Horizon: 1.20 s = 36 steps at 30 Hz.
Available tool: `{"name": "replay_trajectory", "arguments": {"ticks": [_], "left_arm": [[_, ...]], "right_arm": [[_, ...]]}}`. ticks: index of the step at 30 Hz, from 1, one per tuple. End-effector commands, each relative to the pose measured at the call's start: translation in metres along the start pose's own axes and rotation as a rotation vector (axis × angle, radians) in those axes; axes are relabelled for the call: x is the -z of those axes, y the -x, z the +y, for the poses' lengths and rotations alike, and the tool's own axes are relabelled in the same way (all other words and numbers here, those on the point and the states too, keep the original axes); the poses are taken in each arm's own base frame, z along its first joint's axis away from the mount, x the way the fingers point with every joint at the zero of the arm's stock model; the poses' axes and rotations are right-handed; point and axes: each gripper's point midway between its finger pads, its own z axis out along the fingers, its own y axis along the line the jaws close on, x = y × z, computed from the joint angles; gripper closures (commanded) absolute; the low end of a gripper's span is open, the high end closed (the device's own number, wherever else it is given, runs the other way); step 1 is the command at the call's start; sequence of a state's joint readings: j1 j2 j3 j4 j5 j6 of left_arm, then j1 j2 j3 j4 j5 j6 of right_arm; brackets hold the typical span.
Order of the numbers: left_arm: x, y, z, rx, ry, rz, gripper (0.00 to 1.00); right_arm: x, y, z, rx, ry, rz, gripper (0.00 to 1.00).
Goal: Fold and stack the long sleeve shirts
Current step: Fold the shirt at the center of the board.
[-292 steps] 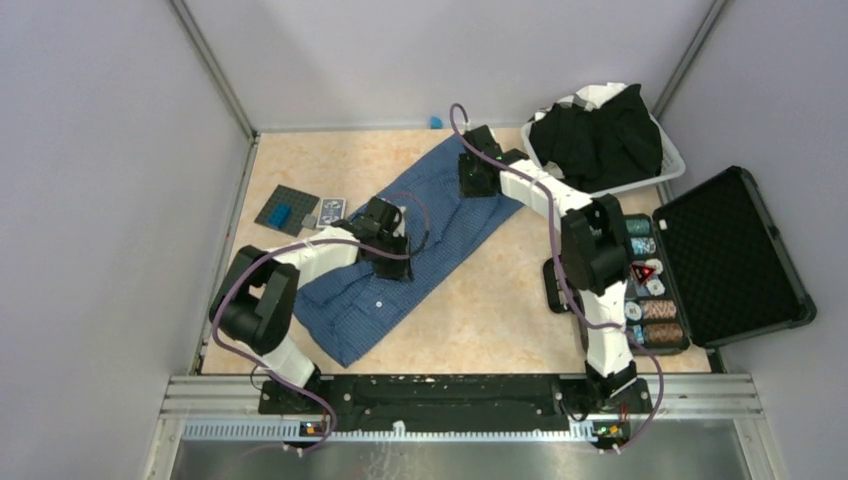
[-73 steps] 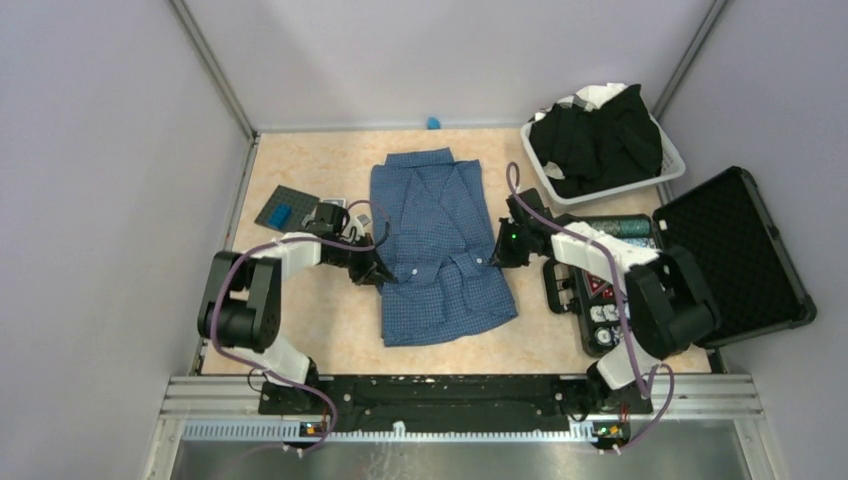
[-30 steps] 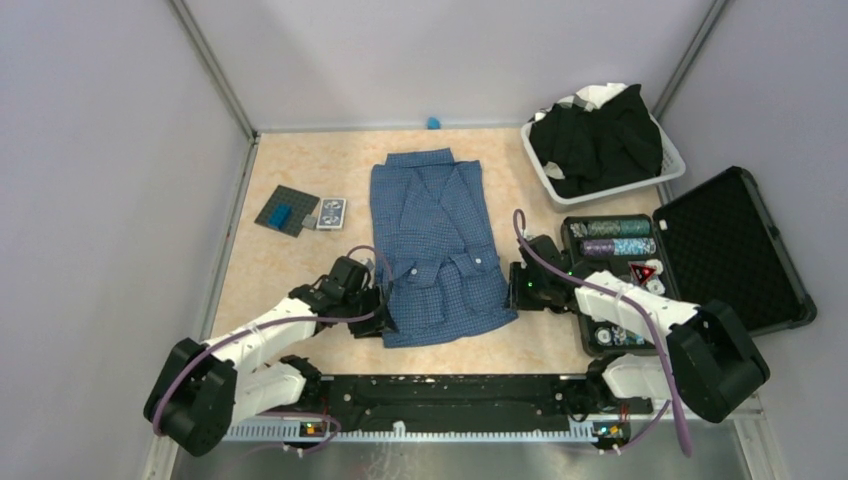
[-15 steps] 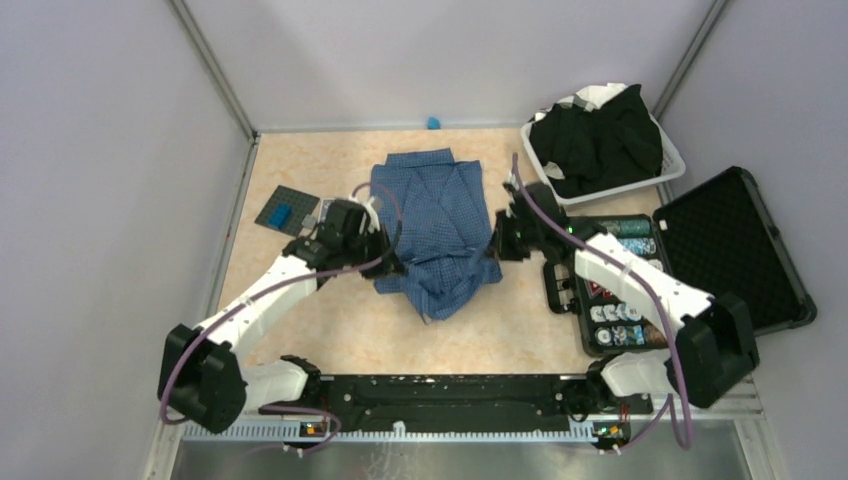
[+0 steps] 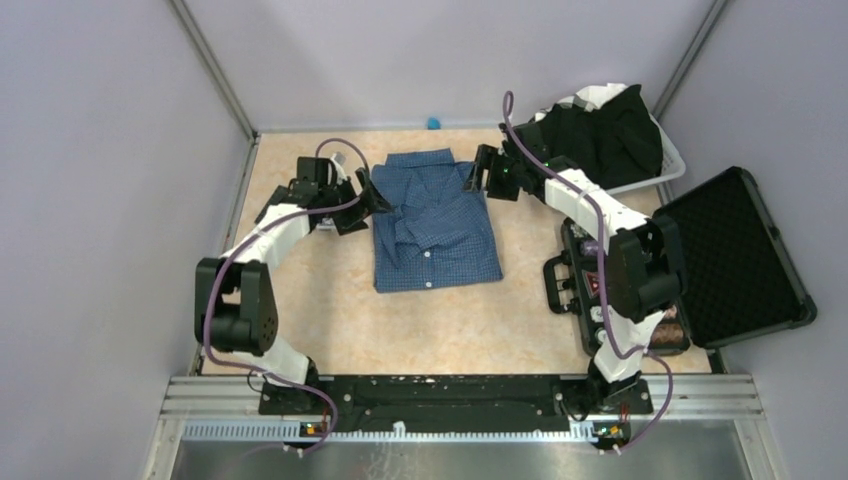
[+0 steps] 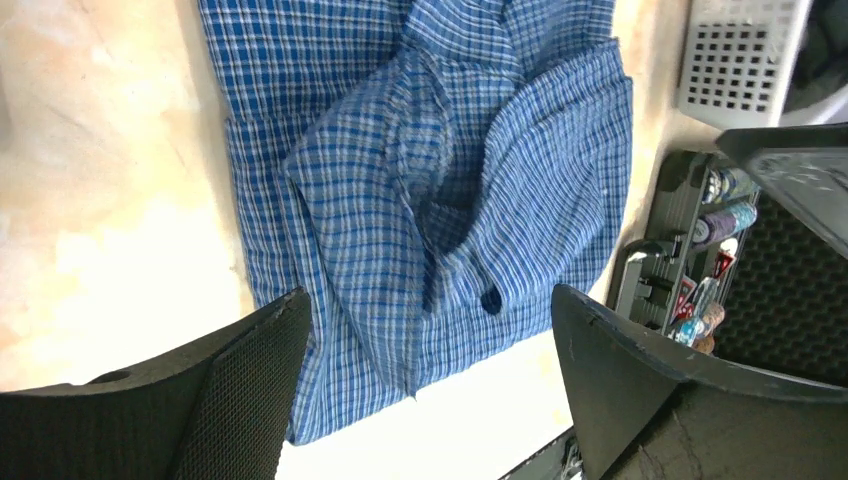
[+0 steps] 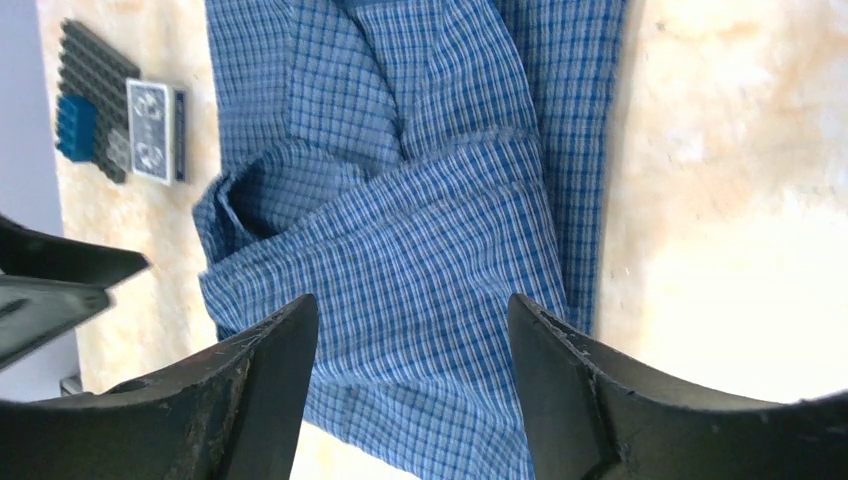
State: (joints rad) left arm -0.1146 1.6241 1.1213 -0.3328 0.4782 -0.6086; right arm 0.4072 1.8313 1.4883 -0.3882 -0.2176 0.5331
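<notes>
The blue checked long sleeve shirt (image 5: 435, 230) lies folded in half on the tan table, its collar at the far end. It fills the left wrist view (image 6: 430, 170) and the right wrist view (image 7: 420, 190), with a loose crease across the upper layer. My left gripper (image 5: 366, 200) hovers at the shirt's far left edge, open and holding nothing (image 6: 428, 295). At the far right edge my right gripper (image 5: 478, 180) is likewise open and empty (image 7: 412, 300). Black long sleeve shirts (image 5: 600, 140) are heaped in a basket.
The white basket (image 5: 672, 165) stands at the back right. An open black case (image 5: 735, 255) with poker chips (image 5: 600, 300) lies on the right. A grey studded plate (image 7: 95, 130) and a card deck (image 7: 155, 130) lie left of the shirt. A small blue object (image 5: 434, 122) sits at the back wall.
Both grippers carried the shirt's lower hem up over its top half and let go. The shirt now lies doubled and shorter, and both grippers stand open at its far end.
</notes>
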Motion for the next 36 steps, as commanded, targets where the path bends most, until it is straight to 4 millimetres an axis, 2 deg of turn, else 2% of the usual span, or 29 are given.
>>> {"name": "replay_trajectory", "arguments": {"ticks": [1,3,6,9,10,13,15,19,22,25,28,32,34,36], "left_arm": [[0.032,0.004,-0.014,-0.082,-0.020,-0.111,0.07],[0.035,-0.007,-0.012,-0.086,-0.018,-0.109,0.11],[0.033,-0.031,-0.006,-0.087,-0.007,-0.076,0.33],[0.024,-0.057,-0.004,-0.083,-0.011,-0.023,0.54],[0.020,-0.065,-0.005,-0.085,-0.013,-0.011,0.59],[0.008,-0.084,-0.012,-0.099,-0.050,0.017,0.66],[-0.003,-0.093,-0.014,-0.118,-0.033,0.030,0.68],[-0.028,-0.112,0.005,-0.107,0.035,0.070,0.76],[-0.036,-0.132,0.023,-0.093,0.079,0.102,0.76],[-0.036,-0.158,0.036,-0.079,0.103,0.153,0.77],[-0.025,-0.185,0.038,-0.074,0.112,0.201,0.78],[0.002,-0.216,0.030,-0.070,0.090,0.247,0.77],[0.021,-0.222,0.018,-0.077,0.056,0.242,0.72],[0.036,-0.218,0.009,-0.092,0.042,0.222,0.65]], "right_arm": [[0.040,0.010,0.012,0.047,0.020,-0.103,0.32],[0.046,-0.003,0.011,0.061,0.021,-0.111,0.35],[0.045,-0.030,0.020,0.127,0.026,-0.074,0.48],[0.036,-0.061,0.029,0.179,0.040,-0.024,0.62],[0.032,-0.070,0.031,0.189,0.044,-0.013,0.63],[0.017,-0.094,0.022,0.190,0.026,0.035,0.69],[0.003,-0.107,0.009,0.181,-0.001,0.063,0.72],[-0.012,-0.131,-0.015,0.170,-0.059,0.116,0.77],[-0.013,-0.152,-0.030,0.157,-0.093,0.151,0.77],[-0.008,-0.182,-0.045,0.144,-0.126,0.206,0.78],[0.006,-0.210,-0.055,0.147,-0.158,0.253,0.79],[0.040,-0.241,-0.064,0.133,-0.171,0.287,0.80],[0.057,-0.250,-0.065,0.114,-0.157,0.296,0.80],[0.073,-0.247,-0.060,0.110,-0.135,0.277,0.76]]}}
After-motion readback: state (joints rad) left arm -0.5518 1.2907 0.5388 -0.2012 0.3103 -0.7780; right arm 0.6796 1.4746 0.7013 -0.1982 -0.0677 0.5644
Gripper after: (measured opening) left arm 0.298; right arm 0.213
